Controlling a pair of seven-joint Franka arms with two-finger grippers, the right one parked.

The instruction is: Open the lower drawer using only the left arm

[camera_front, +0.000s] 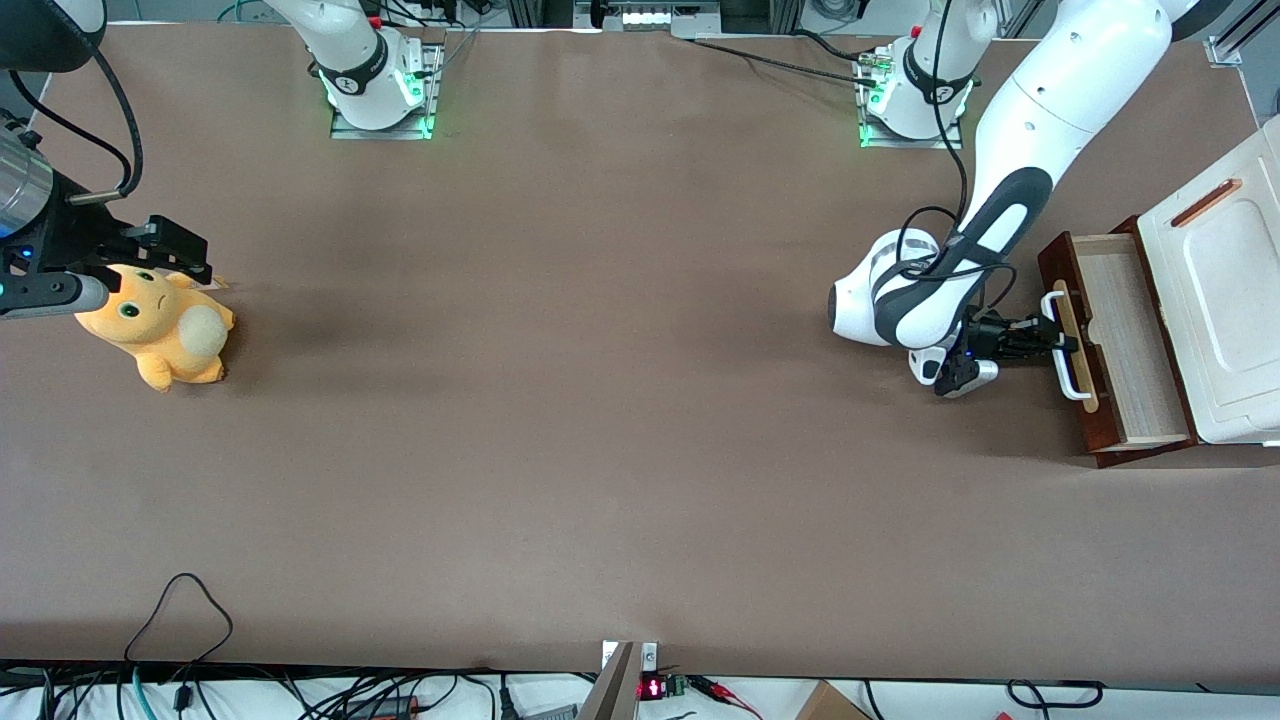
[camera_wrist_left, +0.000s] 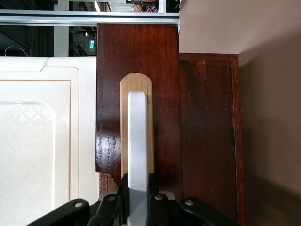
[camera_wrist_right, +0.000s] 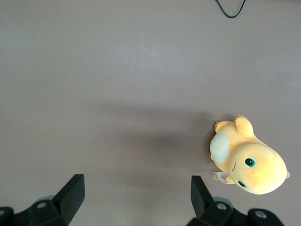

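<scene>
The lower drawer (camera_front: pixel 1125 345) stands pulled out from under the white moulded lid (camera_front: pixel 1225 300) at the working arm's end of the table, its light wood inside showing. Its dark reddish-brown front (camera_wrist_left: pixel 136 94) carries a white loop handle (camera_front: pixel 1062 345) on a pale wood strip. The left arm (camera_front: pixel 1000 230) reaches down in front of the drawer. Its black gripper (camera_front: pixel 1058 340) is shut on the handle (camera_wrist_left: pixel 138 141), one finger on each side of the white bar.
An orange plush toy (camera_front: pixel 160 330) lies toward the parked arm's end of the table, also in the right wrist view (camera_wrist_right: pixel 249 162). Cables trail over the table's near edge (camera_front: pixel 180 610). The arm bases (camera_front: pixel 905 95) stand farthest from the front camera.
</scene>
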